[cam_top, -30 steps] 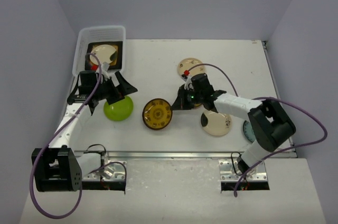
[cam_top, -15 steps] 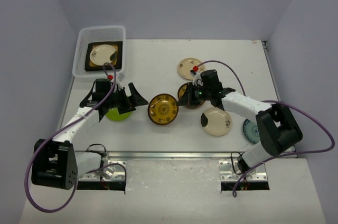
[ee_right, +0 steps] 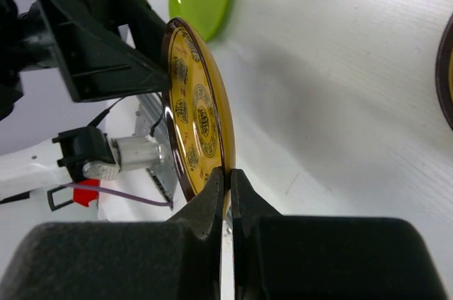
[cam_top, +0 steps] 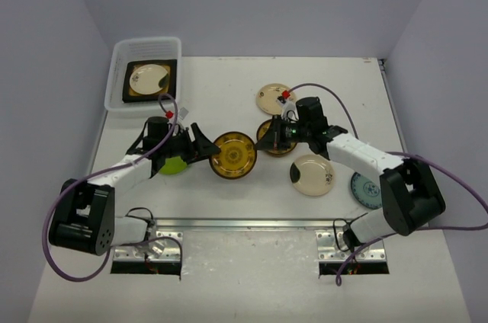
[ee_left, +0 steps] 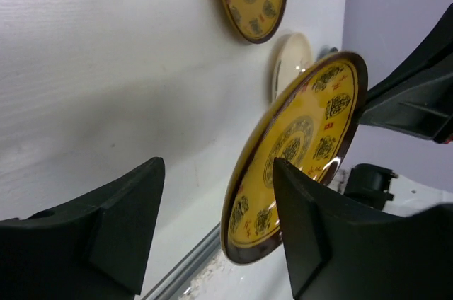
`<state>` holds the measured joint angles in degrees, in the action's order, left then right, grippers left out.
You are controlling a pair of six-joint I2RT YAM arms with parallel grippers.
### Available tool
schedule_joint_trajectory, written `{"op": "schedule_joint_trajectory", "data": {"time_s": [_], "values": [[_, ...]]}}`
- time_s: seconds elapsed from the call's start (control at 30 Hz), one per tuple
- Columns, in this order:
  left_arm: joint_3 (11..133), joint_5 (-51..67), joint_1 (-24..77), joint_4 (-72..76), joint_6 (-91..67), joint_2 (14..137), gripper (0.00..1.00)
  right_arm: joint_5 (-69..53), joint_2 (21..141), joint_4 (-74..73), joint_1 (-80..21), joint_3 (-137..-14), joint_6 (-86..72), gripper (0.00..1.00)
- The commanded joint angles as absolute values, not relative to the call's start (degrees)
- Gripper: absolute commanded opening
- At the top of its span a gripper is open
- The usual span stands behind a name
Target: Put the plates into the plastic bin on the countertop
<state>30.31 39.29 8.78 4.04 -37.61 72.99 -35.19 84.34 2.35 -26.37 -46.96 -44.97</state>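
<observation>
Plate gripped by right tool stands inside open left tool.

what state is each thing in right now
right tool, shut on the rim of the round brown-yellow patterned plate
that patterned plate, held above the off-white countertop
left tool, open, jaws either side of that plate
translucent plastic bin, holding a dark square plate with a round cream plate on it
lime-green round plate, lying flat on the countertop
</observation>
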Motion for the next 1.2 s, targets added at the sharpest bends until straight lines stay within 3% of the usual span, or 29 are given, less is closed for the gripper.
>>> {"op": "schedule_joint_trajectory", "data": {"time_s": [0.0,0.03,0.07,0.2,0.33,0.6,0.73,1.07,1.17], "values": [[31.75,47.10,9.48,17.77,-42.50,74.63,0.21,-40.10,81.51,6.56,-26.10,-49.39,-47.10,0.00],[32.01,48.00,9.62,19.25,-42.97,74.84,0.06,-40.25,81.48,6.87,-26.10,-49.39,-47.39,0.00],[32.30,48.46,9.70,20.06,-43.72,74.88,0.02,-40.33,81.40,7.13,-26.07,-49.32,-47.57,0.00],[35.15,47.47,9.70,18.99,-45.05,73.88,0.00,-39.92,80.80,7.38,-24.84,-48.86,-47.66,0.01],[45.17,35.03,7.26,4.05,-41.37,72.79,0.00,-35.60,79.48,3.17,-22.54,-48.00,-45.31,0.97],[60.50,13.41,-12.82,-10.51,-42.63,77.28,0.00,-30.75,78.92,-2.72,-21.36,-45.28,-40.43,0.99],[66.93,12.81,-23.57,-8.87,-45.75,88.07,0.00,-32.16,78.51,-1.82,-21.36,-42.68,-41.09,0.99],[91.49,14.72,-25.22,-5.91,-45.66,115.44,0.00,-35.47,76.08,4.00,-21.36,-36.76,-43.40,0.99],[94.40,15.07,-25.14,-6.25,-45.92,118.10,0.21,-36.56,76.58,4.58,-21.36,-35.94,-43.10,0.99]]}}
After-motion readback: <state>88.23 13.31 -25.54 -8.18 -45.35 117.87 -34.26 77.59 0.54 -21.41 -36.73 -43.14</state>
